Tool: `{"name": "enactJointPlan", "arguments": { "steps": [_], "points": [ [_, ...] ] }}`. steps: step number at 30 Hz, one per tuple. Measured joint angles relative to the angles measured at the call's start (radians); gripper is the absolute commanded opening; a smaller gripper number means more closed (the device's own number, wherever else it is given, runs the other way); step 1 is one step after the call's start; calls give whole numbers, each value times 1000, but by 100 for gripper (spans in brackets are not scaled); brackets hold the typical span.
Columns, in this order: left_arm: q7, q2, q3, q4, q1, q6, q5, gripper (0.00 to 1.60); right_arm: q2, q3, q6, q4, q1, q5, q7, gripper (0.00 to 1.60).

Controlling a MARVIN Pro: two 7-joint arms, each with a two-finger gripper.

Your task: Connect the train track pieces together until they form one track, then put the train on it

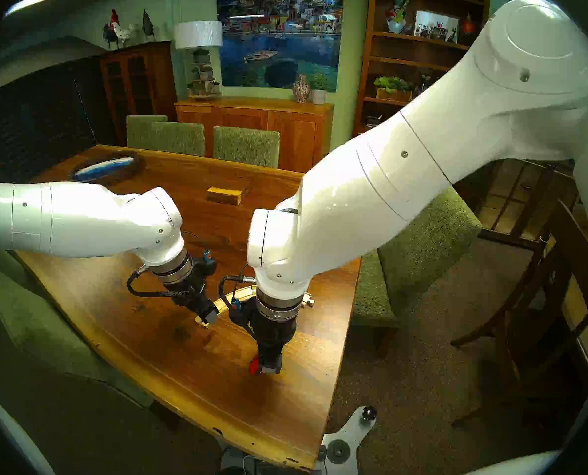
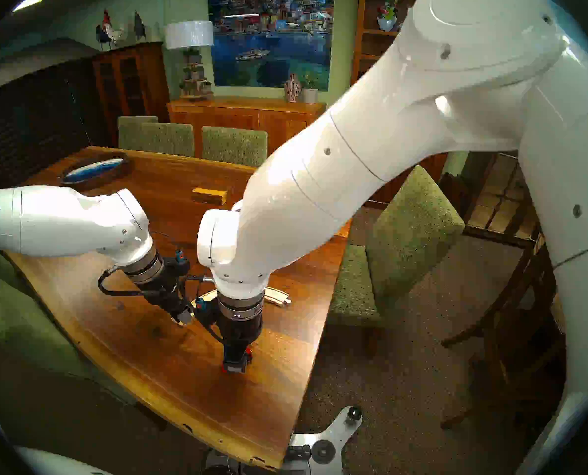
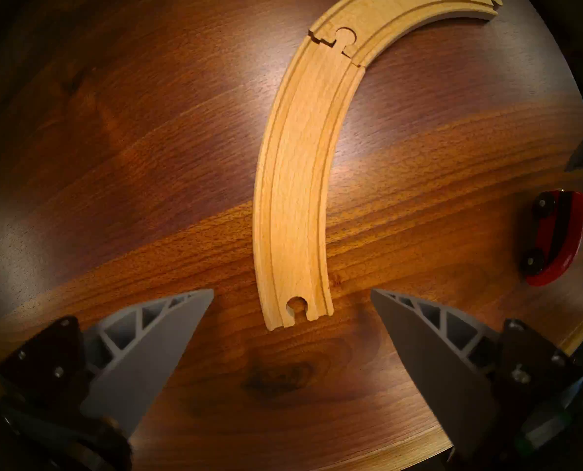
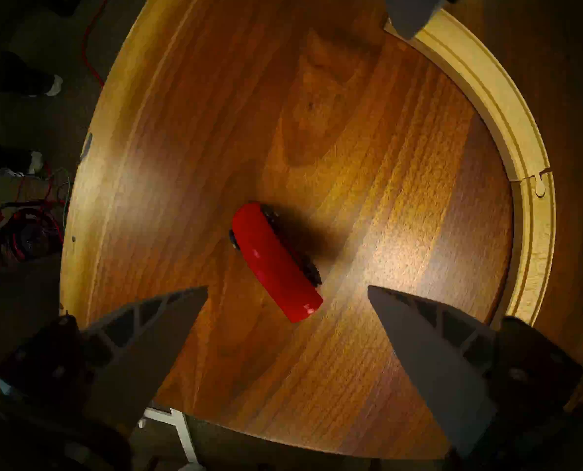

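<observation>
**Right gripper poised above the red train, track already joined**

On a dark wooden table (image 1: 121,313), two pale curved track pieces sit locked peg-in-socket, forming one grooved track (image 3: 295,188). The red train (image 4: 276,261) is not on it; it stands apart from the arc on the bare tabletop, on the inner side of the curve.

The right gripper (image 4: 287,288) points straight down, directly over the train. In the right wrist view the train lies just ahead of the two grey fingers (image 4: 168,327), its near end reaching into the gap between their tips. Its long axis runs diagonally to the line joining the fingertips, neither square to it nor along it, so a small wrist turn would probably help the fingers close across its narrow sides. The fingers are spread wide, holding and touching nothing.

The left gripper (image 3: 292,290) hangs over the track's free socket end, fingers likewise wide apart and empty. The right arm is clearly the nearer one to the train.
</observation>
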Motion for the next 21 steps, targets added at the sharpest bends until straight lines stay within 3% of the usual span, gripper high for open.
{"name": "enactJointPlan", "arguments": {
  "steps": [10, 12, 13, 14, 15, 17, 21],
  "points": [
    [0, 0, 0, 0, 0, 0, 0, 160, -14, -24, -21, 44, -38, -24, 33, 160],
    [0, 0, 0, 0, 0, 0, 0, 160, -16, -27, -25, 51, -45, -27, 39, 131],
    [0, 0, 0, 0, 0, 0, 0, 160, -17, -28, -25, 53, -47, -28, 41, 83],
    [0, 0, 0, 0, 0, 0, 0, 160, -18, -29, -27, 56, -50, -29, 43, 73],
    [1, 0, 0, 0, 0, 0, 0, 160, -19, -30, -29, 59, -53, -30, 45, 40],
    [1, 0, 0, 0, 0, 0, 0, 160, -20, -31, -31, 64, -57, -31, 48, 0],
    [1, 0, 0, 0, 0, 0, 0, 160, -21, -30, -35, 74, -59, -30, 53, 0]
  ]
}}
